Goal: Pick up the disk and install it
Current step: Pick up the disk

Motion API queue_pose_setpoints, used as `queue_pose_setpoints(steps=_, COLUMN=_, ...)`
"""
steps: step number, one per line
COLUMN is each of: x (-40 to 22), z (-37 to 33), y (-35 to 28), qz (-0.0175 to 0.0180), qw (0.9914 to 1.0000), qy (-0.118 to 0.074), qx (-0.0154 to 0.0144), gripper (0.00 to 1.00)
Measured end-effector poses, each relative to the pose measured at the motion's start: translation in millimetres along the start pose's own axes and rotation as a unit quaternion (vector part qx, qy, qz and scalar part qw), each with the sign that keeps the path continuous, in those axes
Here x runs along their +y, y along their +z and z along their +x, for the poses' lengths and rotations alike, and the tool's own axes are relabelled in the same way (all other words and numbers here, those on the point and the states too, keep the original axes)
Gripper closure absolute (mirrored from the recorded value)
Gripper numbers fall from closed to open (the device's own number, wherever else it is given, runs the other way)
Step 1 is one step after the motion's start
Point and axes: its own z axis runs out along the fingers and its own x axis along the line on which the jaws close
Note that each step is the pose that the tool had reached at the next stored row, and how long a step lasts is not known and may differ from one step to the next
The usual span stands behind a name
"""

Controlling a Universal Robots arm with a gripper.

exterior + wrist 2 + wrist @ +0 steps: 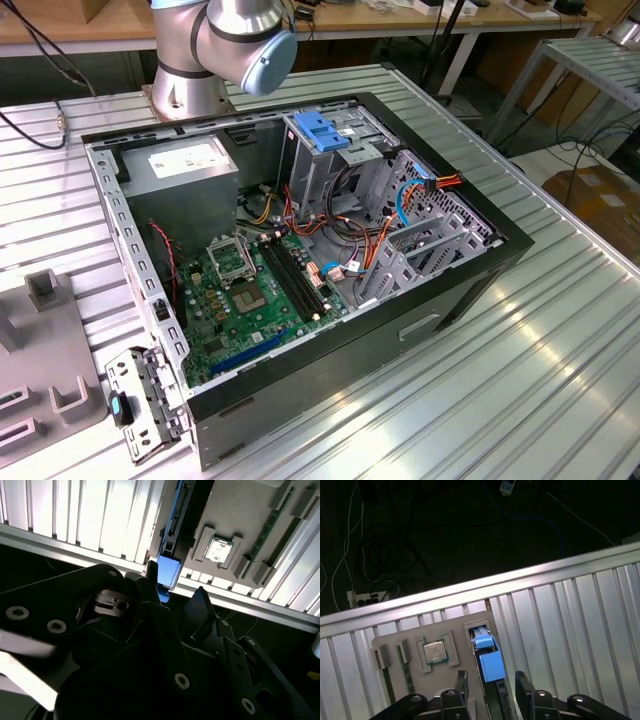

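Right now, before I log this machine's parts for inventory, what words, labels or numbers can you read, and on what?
No text can be read here.
White sticker on the grey power supply box: print too small to read.
Motherboard: markings too small to read.
The disk, standing edge-on in the first wrist view: its label face is turned away.

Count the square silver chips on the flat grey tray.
1. The square silver chip sits in the flat grey tray, beside the blue-framed disk; the gripper may hide more.
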Motion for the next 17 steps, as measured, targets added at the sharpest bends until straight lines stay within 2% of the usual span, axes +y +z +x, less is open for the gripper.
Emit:
queue_pose_setpoints(steps=1, x=0.0, z=0.0, y=1.3, qz=-0.0002, qw=0.99997, qy=-0.008, qx=0.0, gripper=0.46)
queue_pose_setpoints(steps=4, x=0.0, z=0.1, y=5.4, qz=-0.0008, qw=0.9996, qy=-0.028, qx=0.0002, gripper=0.46)
queue_pose_setpoints(steps=6, x=-0.1, z=0.2, y=12.7, qz=-0.0007, qw=0.99908, qy=-0.043, qx=0.0002, gripper=0.46)
queue_pose_setpoints(steps=8, x=0.4, z=-0.6, y=19.3, qz=0.0013, qw=0.999, qy=-0.045, qx=-0.0002, gripper=0.46)
queue_pose_setpoints(steps=9, x=1.9, z=-1.3, y=26.4, qz=0.0029, qw=0.99872, qy=-0.05, qx=-0.0005, gripper=0.46)
queue_pose_setpoints(steps=10, x=5.2, z=-2.6, y=42.4, qz=0.0037, qw=0.9982, qy=-0.06, qx=-0.0006, gripper=0.46)
queue_pose_setpoints(steps=11, x=6.5, z=-2.2, y=50.2, qz=0.0037, qw=0.99817, qy=-0.06, qx=-0.0007, gripper=0.46)
queue_pose_setpoints(steps=17, x=8.2, z=-1.5, y=61.4, qz=0.0037, qw=0.99806, qy=-0.062, qx=-0.0009, gripper=0.46)
